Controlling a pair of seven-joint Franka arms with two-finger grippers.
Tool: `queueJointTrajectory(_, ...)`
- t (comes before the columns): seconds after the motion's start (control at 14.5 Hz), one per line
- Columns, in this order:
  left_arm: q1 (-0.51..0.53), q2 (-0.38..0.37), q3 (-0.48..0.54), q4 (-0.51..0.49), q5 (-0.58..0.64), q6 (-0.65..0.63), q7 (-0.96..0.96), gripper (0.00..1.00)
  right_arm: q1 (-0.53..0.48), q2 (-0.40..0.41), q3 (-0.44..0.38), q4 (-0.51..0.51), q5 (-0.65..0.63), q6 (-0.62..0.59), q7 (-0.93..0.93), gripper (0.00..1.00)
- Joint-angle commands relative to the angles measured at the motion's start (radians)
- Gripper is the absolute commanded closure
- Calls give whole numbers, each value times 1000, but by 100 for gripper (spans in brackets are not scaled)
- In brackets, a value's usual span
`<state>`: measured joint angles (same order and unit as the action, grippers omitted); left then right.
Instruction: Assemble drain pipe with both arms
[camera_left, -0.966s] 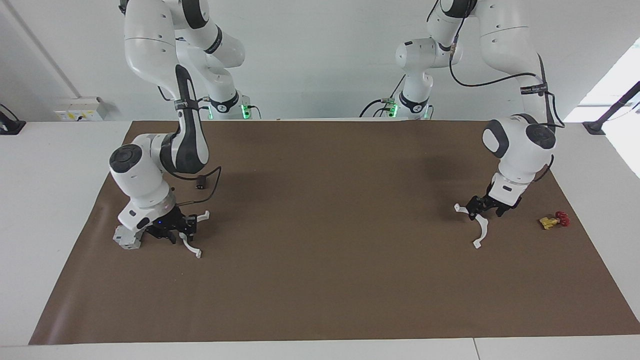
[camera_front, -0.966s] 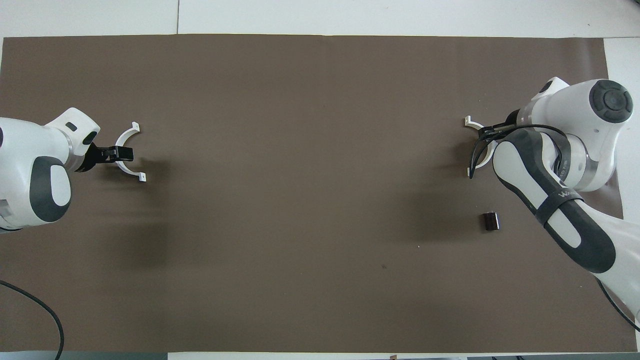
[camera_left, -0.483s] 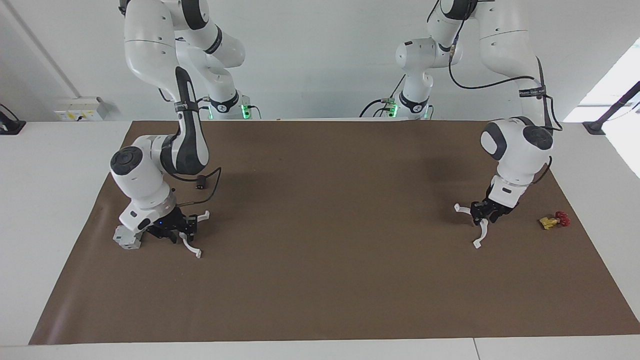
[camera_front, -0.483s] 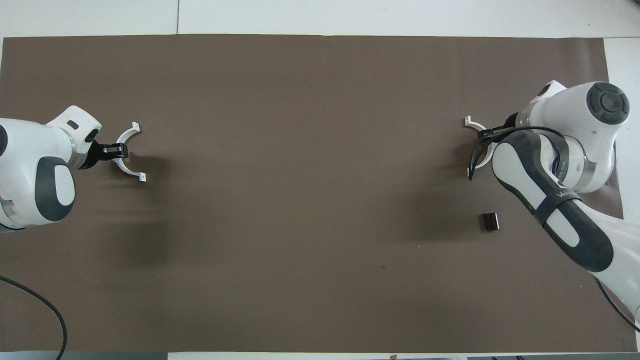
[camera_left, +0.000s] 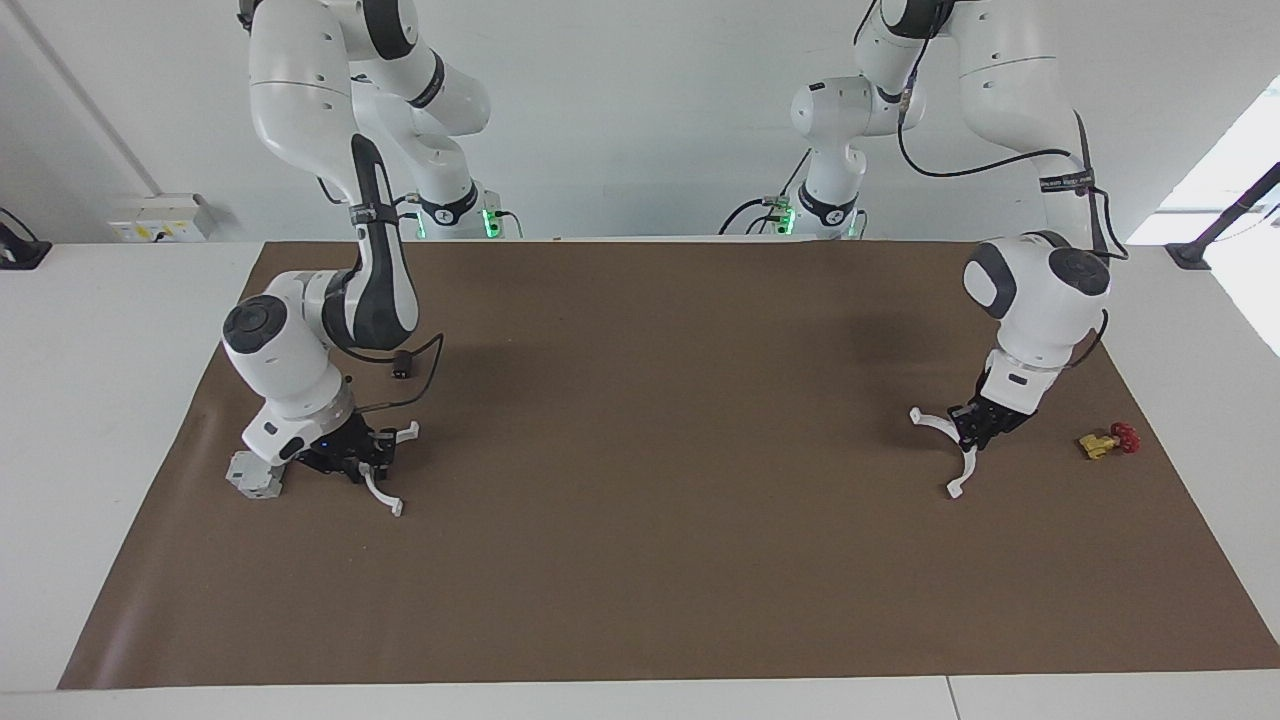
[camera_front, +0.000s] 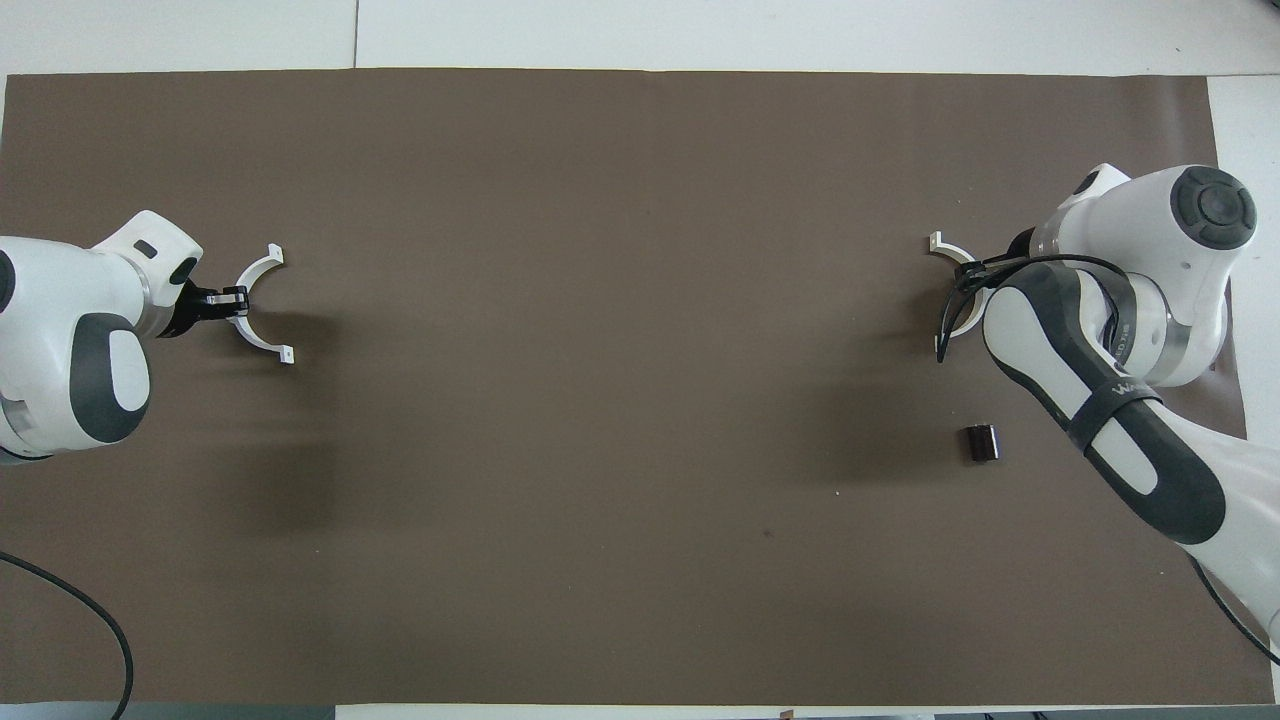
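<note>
Facing view: at three o'clock the left gripper (camera_left: 975, 428) clamps one half-ring (camera_left: 951, 450), at nine o'clock the right gripper (camera_left: 362, 460) is closing on the other half-ring (camera_left: 383, 492), apparently readying both for joining.

White counter (camera_left: 80, 400) under a brown mat (camera_left: 660, 560). Plain white wall (camera_left: 640, 120) above. Socket box (camera_left: 160, 218) at wall base. Bright daylight from a window (camera_left: 1235, 150) at one end.
</note>
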<state>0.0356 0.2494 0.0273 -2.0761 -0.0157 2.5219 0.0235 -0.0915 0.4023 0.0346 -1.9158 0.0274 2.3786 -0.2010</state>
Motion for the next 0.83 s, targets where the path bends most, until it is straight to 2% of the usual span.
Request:
queueJointTrajectory(0.0,-6,-79,3,13,-4,-87,-10,100,-5,-13,5,-13,17,-5,6,90)
queueJointTrajectory(0.21,-8,-127,-1,60,-4,-221,-7,100,39,-11,7,38,16,-47,52,92)
queueJointTrajectory(0.48,4,-130,2,82,-4,-244,1,100,153,23,7,213,8,-200,199,95)
queueJointTrajectory(0.62,7,-130,2,88,-4,-258,0,100,228,30,7,250,8,-214,271,95)
queueJointTrajectory(0.76,10,-116,0,152,-6,-345,-7,100,312,43,7,290,12,-217,378,95)
